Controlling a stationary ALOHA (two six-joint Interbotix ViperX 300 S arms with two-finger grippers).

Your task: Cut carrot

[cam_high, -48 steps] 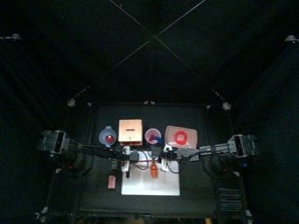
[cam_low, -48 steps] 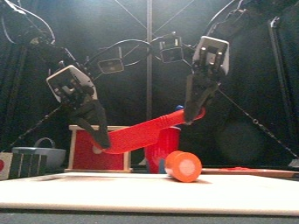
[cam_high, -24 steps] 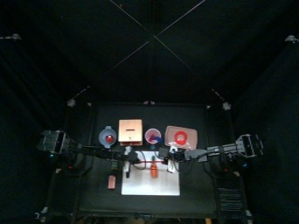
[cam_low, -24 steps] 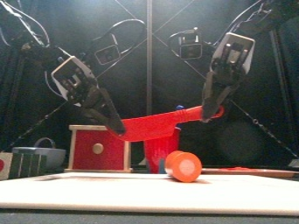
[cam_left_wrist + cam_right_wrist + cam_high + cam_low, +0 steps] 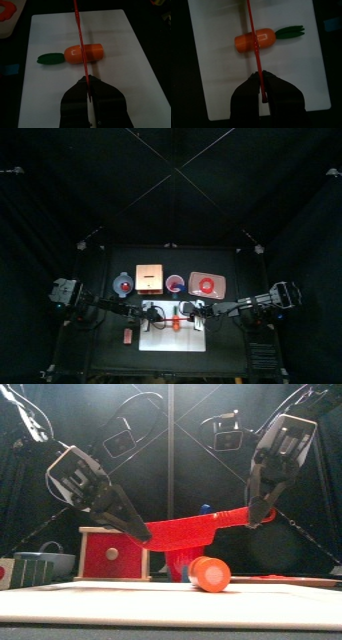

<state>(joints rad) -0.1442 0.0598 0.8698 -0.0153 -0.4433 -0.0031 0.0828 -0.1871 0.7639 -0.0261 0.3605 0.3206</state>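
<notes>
Short, stubby carrot (image 5: 84,52), smooth and glossy orange, blunt at one end, green leafy top (image 5: 48,59) at the other; lying on its side near the middle of a flat white rectangular board (image 5: 127,65). Thin red blade-like tool (image 5: 201,531), flat and plastic-looking, spanning between the two arms above the carrot, seen edge-on from the wrists as a fine red line crossing the carrot's body. Left gripper (image 5: 89,97) narrowly closed on one end of the red tool; right gripper (image 5: 264,92) likewise pinching the other end. Carrot below and ahead of both sets of jaws, apart from them. Red-brown box (image 5: 111,554) behind, at left in the front view.
</notes>
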